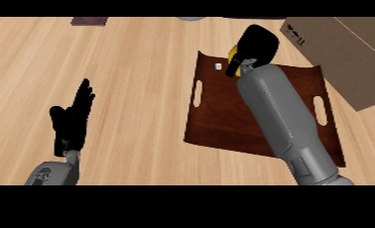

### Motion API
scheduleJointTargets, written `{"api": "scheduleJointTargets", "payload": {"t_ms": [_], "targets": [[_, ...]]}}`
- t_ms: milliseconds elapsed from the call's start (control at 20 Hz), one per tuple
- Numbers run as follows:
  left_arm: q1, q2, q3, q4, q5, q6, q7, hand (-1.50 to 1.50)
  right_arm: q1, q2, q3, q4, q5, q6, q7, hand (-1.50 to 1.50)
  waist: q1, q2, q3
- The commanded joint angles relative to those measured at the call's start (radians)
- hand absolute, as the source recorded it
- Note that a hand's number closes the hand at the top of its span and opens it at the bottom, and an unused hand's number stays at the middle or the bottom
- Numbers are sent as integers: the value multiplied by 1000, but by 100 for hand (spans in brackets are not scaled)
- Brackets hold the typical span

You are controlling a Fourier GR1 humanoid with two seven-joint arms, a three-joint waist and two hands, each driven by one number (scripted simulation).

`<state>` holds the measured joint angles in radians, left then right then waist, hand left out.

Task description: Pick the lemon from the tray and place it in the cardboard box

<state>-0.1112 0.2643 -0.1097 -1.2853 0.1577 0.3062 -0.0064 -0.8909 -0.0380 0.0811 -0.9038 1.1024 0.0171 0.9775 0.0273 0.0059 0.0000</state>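
Note:
A dark brown tray (219, 118) with slot handles lies on the wooden counter, right of centre. My right hand (258, 46) hangs over its far edge, fingers curled around the yellow lemon (233, 52), of which only a sliver shows at the hand's left side. The grey right forearm crosses the tray from the lower right. The cardboard box (333, 48) stands at the right edge, just beyond the tray's far right corner. My left hand (73, 115) rests open at the lower left, fingers pointing up, away from the tray.
A small dark flat object (89, 21) lies at the far left of the counter. A grey round thing (191, 18) peeks in at the top centre. A small white tag (218, 66) sits on the tray near the lemon.

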Motion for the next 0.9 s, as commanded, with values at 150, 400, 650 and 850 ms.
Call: {"api": "scheduleJointTargets", "payload": {"t_ms": [150, 400, 650, 850], "targets": [[2, 6, 6, -34, -13, 15, 60, 0, -197, -52, -25, -115, 31, 89, 83, 150, -25, -12, 0], [0, -2, 26, -19, -12, -3, 37, 0, -210, -97, -46, -185, 67, 110, 108, 150, -30, -10, 0], [4, -1, 29, -38, -25, -10, 46, 0, -205, -167, -55, -183, 114, 149, 90, 150, -26, -8, 0], [-46, 15, 79, 39, -5, -41, 19, 0, -251, -272, -114, -98, 124, 92, -3, 150, -23, -4, 0]]}}
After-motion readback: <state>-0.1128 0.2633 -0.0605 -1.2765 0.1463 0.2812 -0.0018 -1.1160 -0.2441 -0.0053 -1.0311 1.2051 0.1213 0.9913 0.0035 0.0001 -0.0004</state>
